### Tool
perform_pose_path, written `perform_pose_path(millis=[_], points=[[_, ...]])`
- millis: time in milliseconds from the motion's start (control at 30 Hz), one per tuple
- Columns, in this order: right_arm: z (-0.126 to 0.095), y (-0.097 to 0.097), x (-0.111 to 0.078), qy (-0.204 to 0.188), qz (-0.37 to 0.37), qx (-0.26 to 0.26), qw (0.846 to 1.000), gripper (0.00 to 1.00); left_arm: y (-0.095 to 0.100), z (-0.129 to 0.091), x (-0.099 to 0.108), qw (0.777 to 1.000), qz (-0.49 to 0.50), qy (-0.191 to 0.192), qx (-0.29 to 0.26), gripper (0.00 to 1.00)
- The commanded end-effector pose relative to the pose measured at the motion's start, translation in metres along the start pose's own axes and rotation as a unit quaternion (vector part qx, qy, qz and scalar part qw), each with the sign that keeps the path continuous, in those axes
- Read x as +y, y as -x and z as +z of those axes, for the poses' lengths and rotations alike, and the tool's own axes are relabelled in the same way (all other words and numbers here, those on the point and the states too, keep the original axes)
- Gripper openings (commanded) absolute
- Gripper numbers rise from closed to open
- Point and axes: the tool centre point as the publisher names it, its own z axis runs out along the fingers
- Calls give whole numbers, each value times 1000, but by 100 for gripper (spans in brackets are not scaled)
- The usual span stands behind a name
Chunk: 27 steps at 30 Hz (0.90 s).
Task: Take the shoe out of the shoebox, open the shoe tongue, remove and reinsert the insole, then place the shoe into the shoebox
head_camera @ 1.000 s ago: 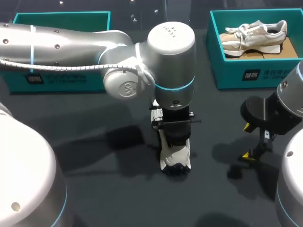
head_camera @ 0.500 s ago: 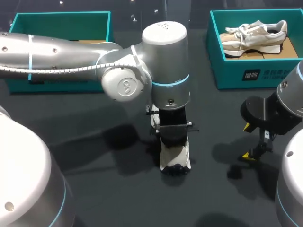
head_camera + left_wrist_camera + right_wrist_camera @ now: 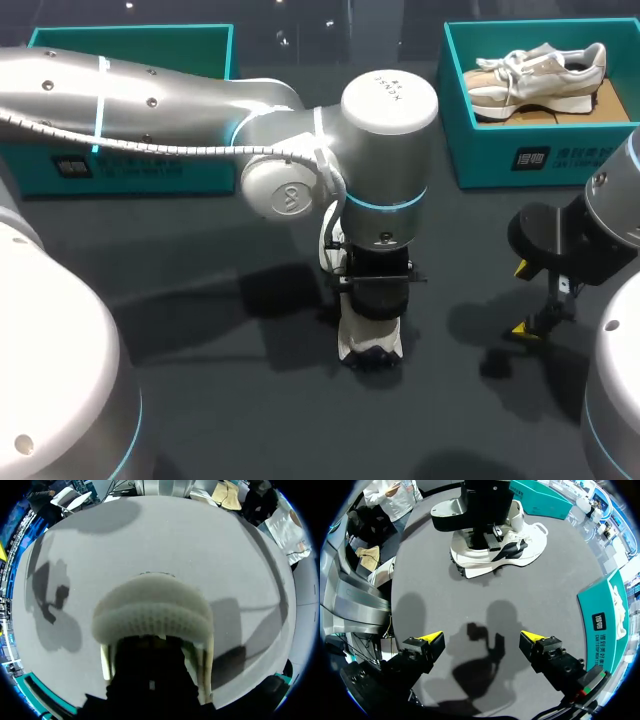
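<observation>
The shoe (image 3: pixel 370 336) stands on its sole in the middle of the counter (image 3: pixel 230 420), well apart from both boxes, toe pointing toward the far edge. It is a white trainer with a rounded mesh heel, a black patch on its side and a chunky lugged sole (image 3: pixel 525 542). The left gripper (image 3: pixel 378 300) comes straight down into the shoe's opening. Its black body fills the mouth, and its fingers are pressed together. The right gripper (image 3: pixel 482 637) hangs over bare counter to the shoe's right with its yellow-tipped fingers (image 3: pixel 520 268) spread wide, pinching nothing. Open dark surface lies all round the shoe and between it and the right gripper. At the far edge sit two teal cardboard boxes with straight walls. The left shoebox (image 3: pixel 200 172) is partly behind the left arm, and the right shoebox (image 3: pixel 500 160) holds a second shoe (image 3: pixel 540 70), beige and white, lying on its side. The counter is matte dark grey and smooth.
</observation>
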Motion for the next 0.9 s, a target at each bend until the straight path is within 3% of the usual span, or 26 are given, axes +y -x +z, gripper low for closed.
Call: perform_pose_path(millis=[33, 267, 367, 600, 900], points=[[0, -2, -1, 0, 0, -2, 1000, 100, -12, -12, 4, 1000, 5, 4, -16, 0], [0, -2, -1, 0, 0, -2, 1000, 100, -4, -53, -2, 998, 26, 7, -52, 0], [0, -2, -1, 0, 0, -2, 1000, 100, 3, -63, -3, 998, 27, 25, -52, 0], [0, -2, -1, 0, 0, -2, 1000, 100, 15, -57, 3, 998, 16, 44, -31, 0], [0, -2, -1, 0, 0, -2, 1000, 100, 9, -43, 8, 999, -4, 42, 4, 0]])
